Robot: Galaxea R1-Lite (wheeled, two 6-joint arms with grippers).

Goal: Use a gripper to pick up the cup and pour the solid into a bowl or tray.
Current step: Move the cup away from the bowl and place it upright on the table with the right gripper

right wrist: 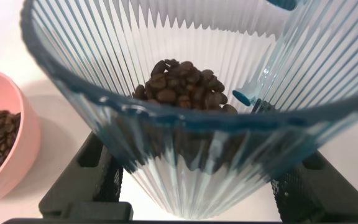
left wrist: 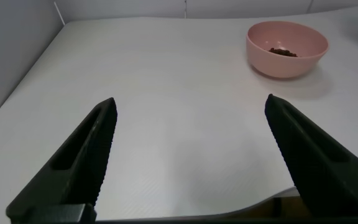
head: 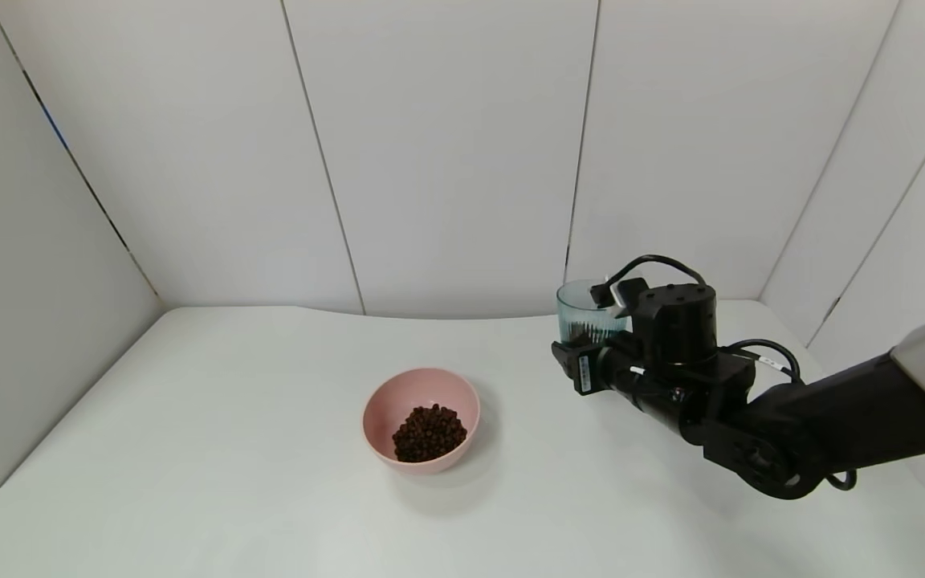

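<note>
Closest to you, your left gripper (left wrist: 188, 162) hangs over the near left part of the table (head: 213, 449), its two black wedge-shaped fingers (left wrist: 79, 165) spread wide with nothing between them; their inner faces carry fine ridges. The tabletop under it is smooth, matte and white.

A little farther out, near the middle of the table, sits the bowl (head: 421, 419): round, smooth, pale pink plastic, low and wide. Inside it you have a heap of the solid (head: 429, 433), small rounded dark-brown pieces with a dull sheen, lying against the side of the bowl nearer you.

Off to the right and farther back, your right gripper (head: 583, 353) is clamped around the cup (head: 588, 319), which stands upright. From the right wrist view, the cup (right wrist: 185, 112) is a translucent blue-grey tumbler with close vertical ribs all round its wall and a darker blue rim. The black ridged fingers (right wrist: 82, 183) press on either side of its lower body. More of the brown pieces (right wrist: 182, 87) lie piled in its bottom. The bowl and the cup stand well apart.

Behind everything, plain white panels close off the back.
</note>
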